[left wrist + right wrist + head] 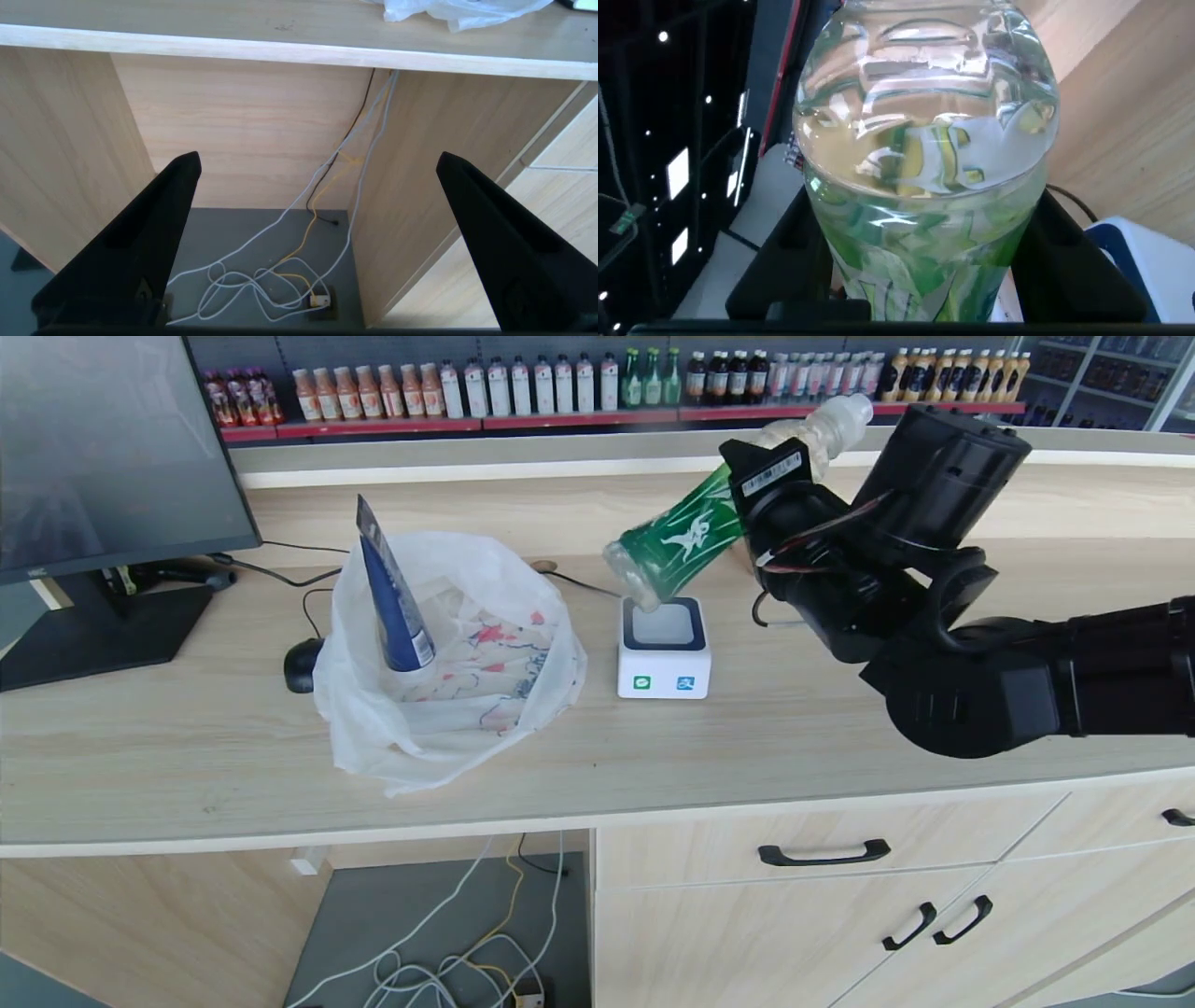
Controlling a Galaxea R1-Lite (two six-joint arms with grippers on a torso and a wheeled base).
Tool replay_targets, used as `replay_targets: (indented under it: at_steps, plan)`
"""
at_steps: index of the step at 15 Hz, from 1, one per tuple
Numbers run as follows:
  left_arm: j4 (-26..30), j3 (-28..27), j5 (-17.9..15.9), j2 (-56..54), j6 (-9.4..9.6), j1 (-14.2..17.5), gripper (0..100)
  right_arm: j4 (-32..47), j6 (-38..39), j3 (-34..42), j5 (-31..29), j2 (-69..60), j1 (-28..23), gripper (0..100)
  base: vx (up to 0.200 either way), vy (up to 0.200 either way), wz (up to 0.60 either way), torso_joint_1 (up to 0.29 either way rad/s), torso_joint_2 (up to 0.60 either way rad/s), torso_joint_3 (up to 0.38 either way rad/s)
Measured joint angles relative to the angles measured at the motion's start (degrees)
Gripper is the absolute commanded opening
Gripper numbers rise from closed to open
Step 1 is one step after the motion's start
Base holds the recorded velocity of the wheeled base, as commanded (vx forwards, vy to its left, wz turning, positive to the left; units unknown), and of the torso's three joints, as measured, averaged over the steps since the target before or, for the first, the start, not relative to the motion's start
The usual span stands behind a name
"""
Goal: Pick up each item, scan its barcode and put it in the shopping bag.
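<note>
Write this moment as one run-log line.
step: scan | right gripper: shut on green bottle, base above scanner | left gripper: open, low by counter | bag: holds blue tube

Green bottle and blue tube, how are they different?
The green bottle is round with clear ends; the blue tube is flat at its top. The bottle hangs tilted in the right hand over the scanner; the tube stands in the shopping bag. Both are long and narrow.

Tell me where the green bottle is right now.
Head view, right of centre: the green bottle is tilted in the right claw, its base just above the white scanner, right of the shopping bag.
</note>
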Motion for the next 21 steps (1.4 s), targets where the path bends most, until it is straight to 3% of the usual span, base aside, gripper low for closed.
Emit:
replay_targets:
  at_steps: [3,6,7,9,11,14,21]
  plan:
    - [0.0,0.0,0.0,0.0,0.00,0.0,100,-7.4,-23.2,2.1,0.2,-1.4,4.2,0,0.000,0.000,0.00,0.000,0.00,0.000]
    - [0.0,0.0,0.0,0.0,0.00,0.0,100,-18.0,-39.9,7.8,0.9,-2.0,9.3,0,0.000,0.000,0.00,0.000,0.00,0.000]
    - [0.0,0.0,0.0,0.0,0.00,0.0,100,-20.8,-45.3,9.1,2.7,-2.2,9.8,0,0.000,0.000,0.00,0.000,0.00,0.000]
    - [0.0,0.0,0.0,0.0,0.05,0.0,100,-24.0,-53.5,10.8,13.1,-2.9,8.8,0,0.000,0.000,0.00,0.000,0.00,0.000]
    - [0.0,0.0,0.0,0.0,0.09,0.0,100,-25.0,-56.4,12.1,21.2,-3.5,6.1,0,0.000,0.000,0.00,0.000,0.00,0.000]
    - [0.0,0.0,0.0,0.0,0.09,0.0,100,-28.9,-56.9,16.4,25.4,-4.0,3.6,0,0.000,0.000,0.00,0.000,0.00,0.000]
    - [0.0,0.0,0.0,0.0,0.02,0.0,100,-38.6,-56.6,27.8,25.9,-5.9,-1.2,0,0.000,0.000,0.00,0.000,0.00,0.000]
